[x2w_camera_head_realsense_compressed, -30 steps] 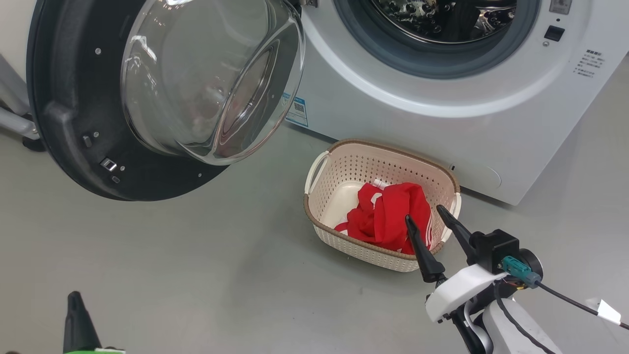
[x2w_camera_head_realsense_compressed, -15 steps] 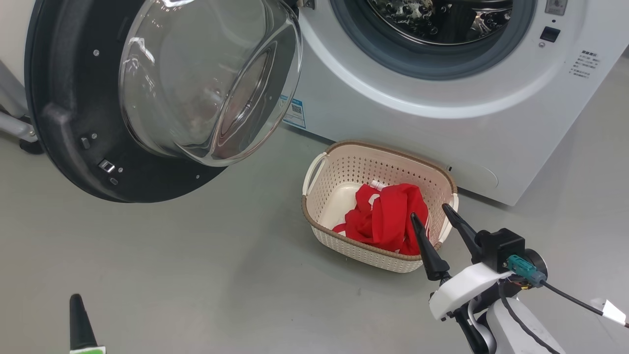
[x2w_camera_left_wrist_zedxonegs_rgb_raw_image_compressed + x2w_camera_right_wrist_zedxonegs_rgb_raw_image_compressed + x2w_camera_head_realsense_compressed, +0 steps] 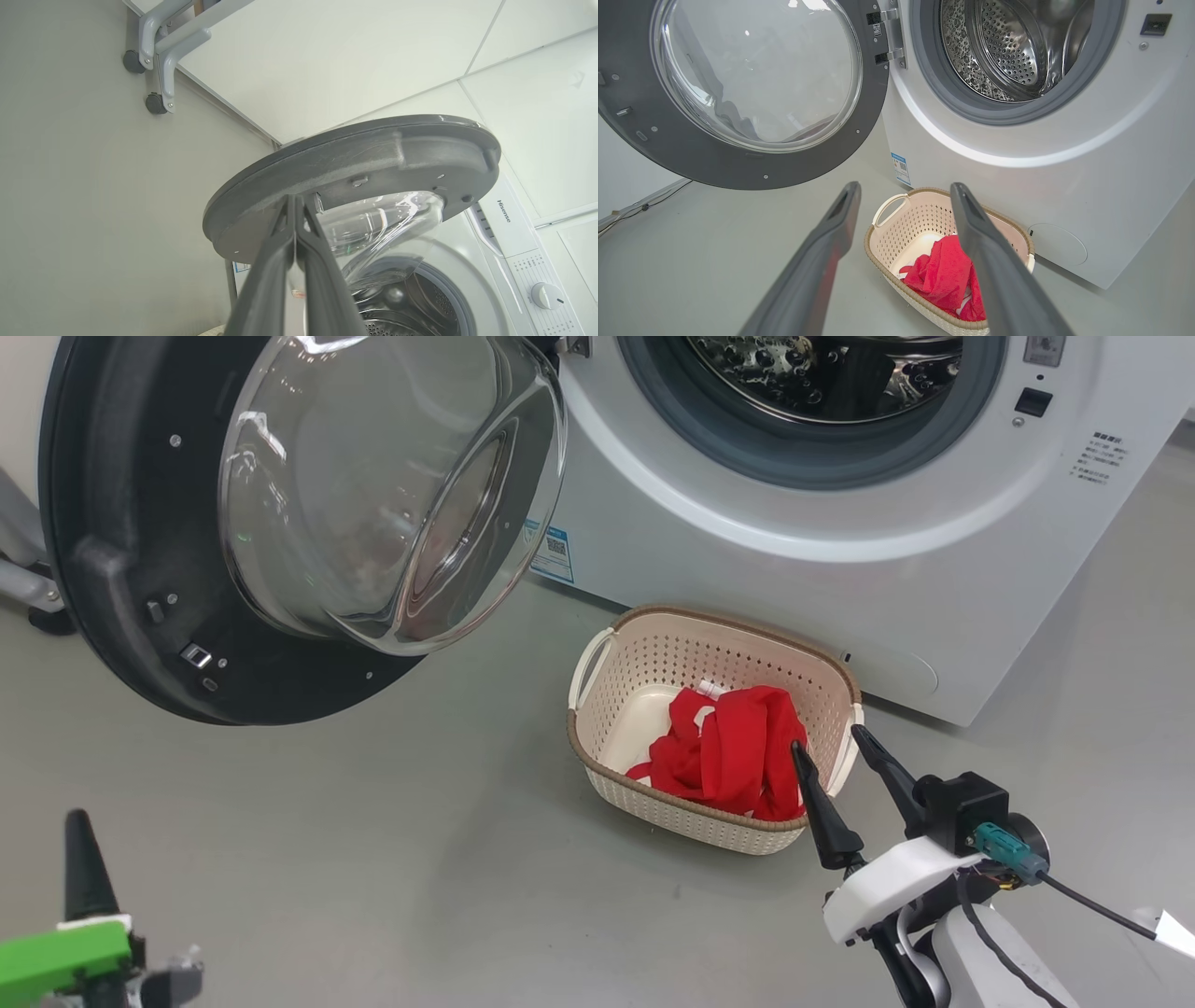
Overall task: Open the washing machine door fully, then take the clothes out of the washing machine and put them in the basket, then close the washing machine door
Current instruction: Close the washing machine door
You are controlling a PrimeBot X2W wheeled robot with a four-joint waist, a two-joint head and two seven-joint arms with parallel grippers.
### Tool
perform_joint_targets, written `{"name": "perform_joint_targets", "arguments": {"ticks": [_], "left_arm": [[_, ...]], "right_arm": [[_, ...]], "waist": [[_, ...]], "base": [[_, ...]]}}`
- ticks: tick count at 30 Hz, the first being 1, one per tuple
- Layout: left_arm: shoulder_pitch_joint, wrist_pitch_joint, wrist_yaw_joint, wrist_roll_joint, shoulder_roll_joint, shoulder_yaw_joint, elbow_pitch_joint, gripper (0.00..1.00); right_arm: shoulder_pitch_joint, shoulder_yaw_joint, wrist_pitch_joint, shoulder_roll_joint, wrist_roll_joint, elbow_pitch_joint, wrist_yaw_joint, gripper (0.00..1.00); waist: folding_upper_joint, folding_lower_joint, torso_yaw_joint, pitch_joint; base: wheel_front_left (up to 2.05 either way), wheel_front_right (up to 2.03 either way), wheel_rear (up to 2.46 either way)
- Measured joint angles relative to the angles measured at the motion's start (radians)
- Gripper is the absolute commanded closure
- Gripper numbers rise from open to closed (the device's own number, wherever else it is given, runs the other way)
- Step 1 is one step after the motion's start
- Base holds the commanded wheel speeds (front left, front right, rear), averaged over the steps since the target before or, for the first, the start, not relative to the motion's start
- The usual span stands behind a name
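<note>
The washing machine door (image 3: pixel 121 569) hangs wide open at the left, its glass dome (image 3: pixel 373 495) bulging toward me. The white washing machine (image 3: pixel 747 551) shows its steel drum (image 3: pixel 1008 56) with nothing red in it. On the floor before it stands the basket (image 3: pixel 709 658), and the red clothes (image 3: pixel 728 751) lie inside. My right gripper (image 3: pixel 826 739) is open at the basket's near right rim, nothing between its fingers. My left gripper (image 3: pixel 77 826) is shut and holds nothing, low at the left, apart from the door (image 3: pixel 373 158) that its fingers (image 3: pixel 295 205) point up at.
Grey floor lies all around the basket (image 3: pixel 920 219). A grey frame leg on castors (image 3: pixel 154 93) stands behind the door beside a white panel. A blue label (image 3: pixel 551 551) marks the machine's lower left corner. A thin cable (image 3: pixel 640 205) runs along the floor at the left.
My left gripper has risen and shifted left in the head view, its green mount now showing. The right gripper has eased slightly right, off the clothes. The camera has shifted a little.
</note>
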Motion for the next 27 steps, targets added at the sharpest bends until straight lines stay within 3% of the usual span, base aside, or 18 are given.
{"name": "perform_joint_targets", "arguments": {"ticks": [13,27], "left_arm": [[-0.177,0.081,0.003,-0.075,0.104,0.065,0.082,1.00],[-0.328,0.140,0.075,-0.125,0.203,0.127,0.174,1.00]], "right_arm": [[0.026,-0.024,0.000,0.000,0.000,-0.019,-0.010,0.00],[0.032,-0.012,0.000,0.002,-0.002,-0.034,-0.010,0.00]], "waist": [[0.0000,0.0000,-0.009,-0.005],[0.0000,0.0000,-0.055,0.018]], "base": [[0.00,0.00,0.00],[0.00,0.00,0.00]]}}
